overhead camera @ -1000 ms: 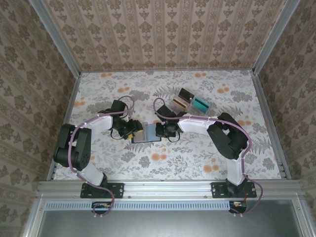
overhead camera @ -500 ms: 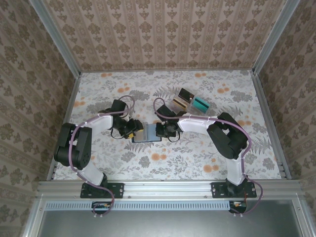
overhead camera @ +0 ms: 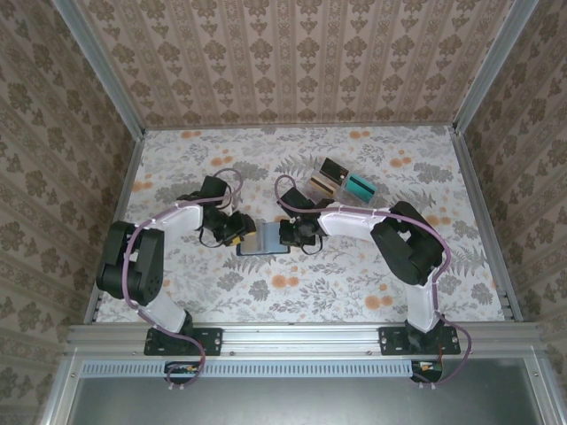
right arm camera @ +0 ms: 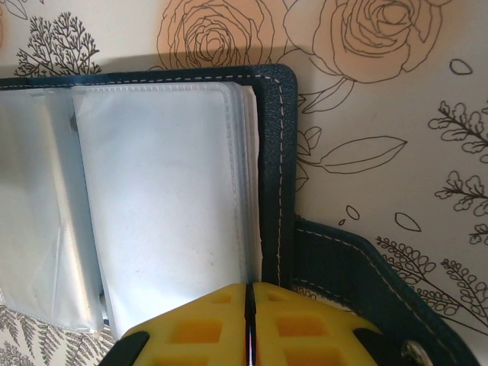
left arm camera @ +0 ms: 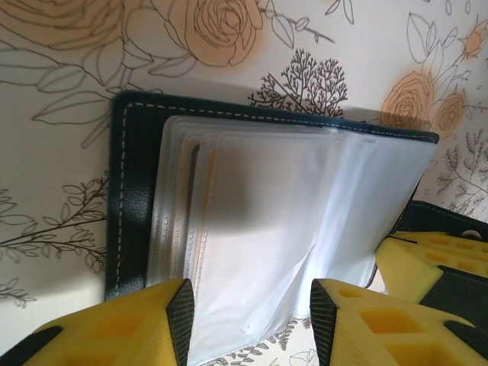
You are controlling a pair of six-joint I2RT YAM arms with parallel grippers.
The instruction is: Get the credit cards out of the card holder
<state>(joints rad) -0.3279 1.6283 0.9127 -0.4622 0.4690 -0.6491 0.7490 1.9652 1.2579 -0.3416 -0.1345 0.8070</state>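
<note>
The card holder (overhead camera: 263, 240) lies open on the floral table between both arms: a dark navy stitched cover (left arm camera: 133, 191) with milky plastic sleeves (left arm camera: 274, 221) fanned inside. My left gripper (left arm camera: 252, 324) is open, its yellow fingers (left arm camera: 122, 328) straddling the near edge of the loose sleeves. My right gripper (right arm camera: 249, 324) is shut, its tips pressed together over the sleeve stack (right arm camera: 160, 198) beside the cover's right edge (right arm camera: 276, 175). The closing tab (right arm camera: 358, 274) sticks out to the right. The sleeves look white; whether credit cards are inside them I cannot tell.
A clear plastic compartment tray (overhead camera: 338, 182) stands behind the right arm, holding small tan, dark and teal cards. Patterned walls and metal rails enclose the table. The right gripper's yellow fingers (left arm camera: 431, 263) also sit at the holder's far side in the left wrist view.
The left gripper's jaws have narrowed a little around the sleeves and it has risen slightly. The right gripper and the holder have stayed put.
</note>
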